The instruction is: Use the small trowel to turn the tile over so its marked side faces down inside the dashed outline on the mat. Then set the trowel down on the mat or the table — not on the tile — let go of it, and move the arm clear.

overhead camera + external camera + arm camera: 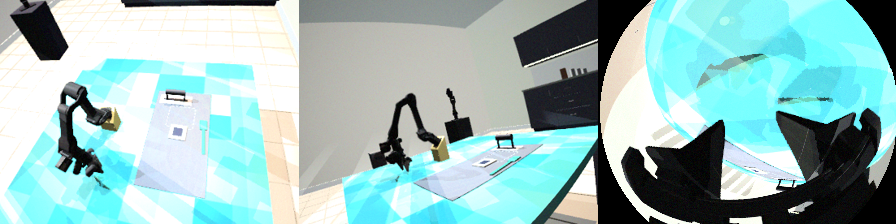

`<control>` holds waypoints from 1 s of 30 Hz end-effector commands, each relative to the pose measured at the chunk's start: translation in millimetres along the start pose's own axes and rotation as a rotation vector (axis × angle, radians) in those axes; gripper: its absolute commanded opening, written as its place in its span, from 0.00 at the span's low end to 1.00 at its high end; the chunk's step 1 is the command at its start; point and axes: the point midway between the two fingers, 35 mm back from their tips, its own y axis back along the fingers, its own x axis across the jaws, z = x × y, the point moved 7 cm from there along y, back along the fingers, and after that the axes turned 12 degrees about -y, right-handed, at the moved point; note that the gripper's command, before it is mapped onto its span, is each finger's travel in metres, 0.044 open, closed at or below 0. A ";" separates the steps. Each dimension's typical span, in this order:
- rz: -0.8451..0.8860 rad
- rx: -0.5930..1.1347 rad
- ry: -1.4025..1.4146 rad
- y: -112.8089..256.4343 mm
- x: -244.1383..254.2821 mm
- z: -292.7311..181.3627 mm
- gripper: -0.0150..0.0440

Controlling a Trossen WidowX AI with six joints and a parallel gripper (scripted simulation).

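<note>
The tile [177, 131] [484, 162] is a white square with a dark blue square showing on top. It lies on the grey mat [162, 166] [441, 186] [735, 155], mostly outside the dashed outline [196, 117] and at its near edge. The teal trowel [203, 140] [505, 165] lies at the mat's right side, beside the tile and apart from it. My gripper [100, 168] [405, 165] [750, 119] is open and empty, above the table well to the left of the mat. Tile and trowel cannot be made out in the wrist view.
A black handle-shaped bar [175, 92] [504, 138] [787, 185] stands at the mat's far end on a pale plate. A yellow block [114, 121] [440, 152] stands by one end of the arm, left of the mat. Dark slivers [101, 183] show on the table below the gripper; I cannot tell what they are.
</note>
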 end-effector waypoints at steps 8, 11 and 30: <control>-0.079 0.159 0.106 -36.0 35.9 -13.0 0.71; -0.100 0.204 0.144 -47.1 46.6 -20.1 0.71; -0.305 0.478 0.416 -119.2 92.2 -100.7 0.71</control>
